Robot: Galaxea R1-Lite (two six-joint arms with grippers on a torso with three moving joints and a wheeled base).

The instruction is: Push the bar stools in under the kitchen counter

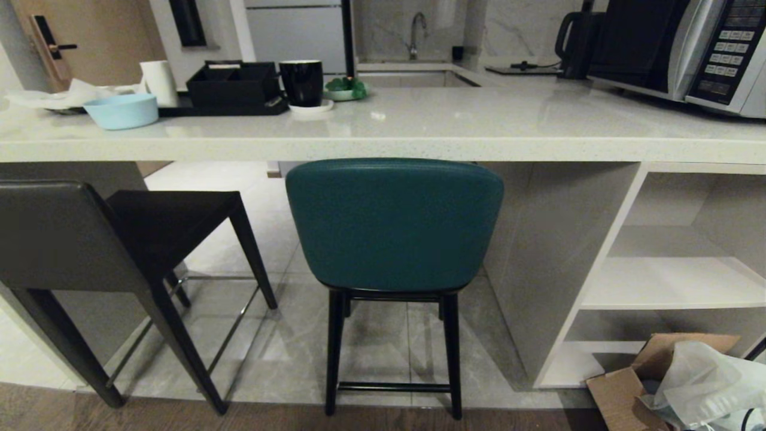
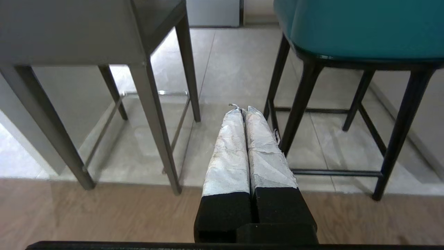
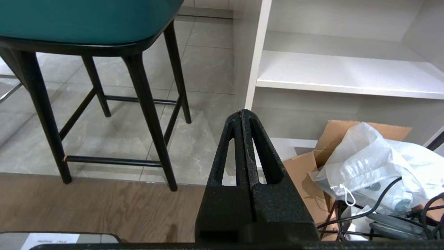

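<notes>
Both pincers hang clenched and empty, low over the wood floor on the near side of the stools. Left pincer (image 2: 242,110) points between the dark grey stool (image 1: 90,239) and the teal stool (image 1: 394,224); right pincer (image 3: 244,113) sits right of the teal stool. Each stool's back stands below the kitchen surface's (image 1: 419,146) near edge.

Two stools standing side by side before the counter (image 1: 383,140): boxy stool (image 1: 72,239) sitting left, angled; shell stool (image 1: 394,224) sitting centre, back just under the edge. Shelves (image 1: 676,281) sitting right, box (image 1: 634,383) lying before them.
</notes>
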